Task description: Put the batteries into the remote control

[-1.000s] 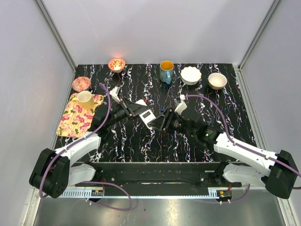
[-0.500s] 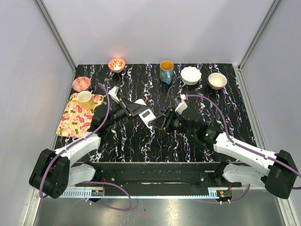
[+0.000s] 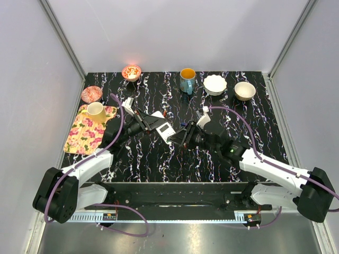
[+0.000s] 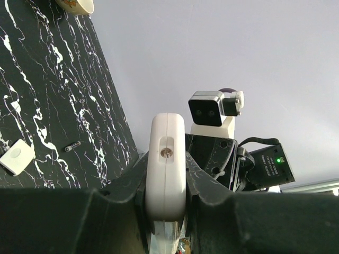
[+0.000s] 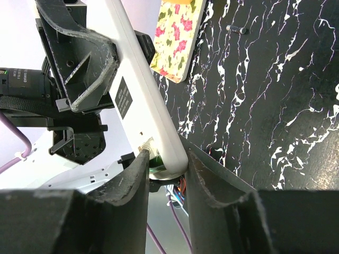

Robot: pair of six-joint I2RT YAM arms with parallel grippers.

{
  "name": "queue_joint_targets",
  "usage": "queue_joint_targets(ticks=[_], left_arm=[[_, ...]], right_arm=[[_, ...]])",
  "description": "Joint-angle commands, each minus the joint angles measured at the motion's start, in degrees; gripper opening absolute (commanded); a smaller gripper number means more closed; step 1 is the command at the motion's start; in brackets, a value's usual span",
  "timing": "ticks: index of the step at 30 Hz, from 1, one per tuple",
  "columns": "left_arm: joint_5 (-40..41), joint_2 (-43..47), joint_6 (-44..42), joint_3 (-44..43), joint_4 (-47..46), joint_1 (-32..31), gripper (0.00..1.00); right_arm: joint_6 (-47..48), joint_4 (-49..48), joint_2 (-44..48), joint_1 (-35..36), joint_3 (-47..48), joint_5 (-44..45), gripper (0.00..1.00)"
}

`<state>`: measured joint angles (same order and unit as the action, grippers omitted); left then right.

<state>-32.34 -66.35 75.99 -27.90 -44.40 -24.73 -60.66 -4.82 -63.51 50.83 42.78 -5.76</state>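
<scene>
The right claw (image 3: pixel 179 138) has slid closer and narrowed around the end of the remote control (image 3: pixel 164 128), which the left claw (image 3: pixel 150 123) pinches above the counter (image 3: pixel 148 159); whether the right one grips yet, I cannot tell. Squeezing askew could twist the remote loose; two batteries lie on the counter.

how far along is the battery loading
Done: little shows; the small white cover piece lies loose on the table. In hand: the left hand clamps the remote control on edge, and the right hand straddles its end, grip unclear. Left: two batteries lie on the table, not loaded; whether any is inside is hidden.
</scene>
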Motion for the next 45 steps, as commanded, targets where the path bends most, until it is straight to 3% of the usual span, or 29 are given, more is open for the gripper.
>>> queue_joint_targets(ticks=[1,7,9,10,13,25,29,35,39,44,45], left_arm=[[-0.01,1.66,0.83,-0.66,-2.09,-0.23,0.0],[-1.32,1.22,-0.13,-0.58,-2.44,-0.14,0.0],[-1.94,0.78,-0.22,-0.49,-2.62,-0.14,0.07],[-2.29,0.43,-0.05,-0.4,-3.05,-0.14,0.14],[-3.08,-0.45,1.35,0.21,-6.3,-0.14,0.22],[-3.52,-4.58,9.09,3.47,-23.8,-0.23,0.41],[-3.17,-5.28,9.53,3.55,-25.47,-0.58,0.35],[-2.47,-6.07,10.41,3.73,-27.05,-1.2,0.01],[-3.34,-6.25,10.15,3.38,-24.87,-1.2,0.0],[-6.16,-5.02,5.14,0.66,-12.58,-1.2,0.0],[-7.12,-4.85,3.66,0.22,-11.42,-1.2,0.0]], right_arm=[[2.57,0.69,-1.18,-0.2,2.39,-1.27,0.05],[3.97,0.16,0.13,-0.29,3.09,-1.18,0.0],[5.64,-0.54,0.92,-0.29,3.27,-1.88,0.0],[6.34,-1.06,1.19,-0.29,3.53,-2.67,0.0],[7.93,-2.38,1.8,-0.38,3.45,-4.51,0.0],[3.19,-19.78,-0.04,-0.99,-3.23,-11.02,0.0],[2.57,-21.37,-0.92,-1.17,-3.76,-11.2,0.0],[1.95,-22.6,-1.44,-1.26,-4.2,-11.29,0.0],[2.74,-19.54,-0.92,-1.43,-3.68,-10.94,0.0],[5.9,-10.49,1.71,-2.13,-2.09,-11.2,0.5],[6.34,-9.43,1.98,-2.31,-1.66,-11.2,0.55]])
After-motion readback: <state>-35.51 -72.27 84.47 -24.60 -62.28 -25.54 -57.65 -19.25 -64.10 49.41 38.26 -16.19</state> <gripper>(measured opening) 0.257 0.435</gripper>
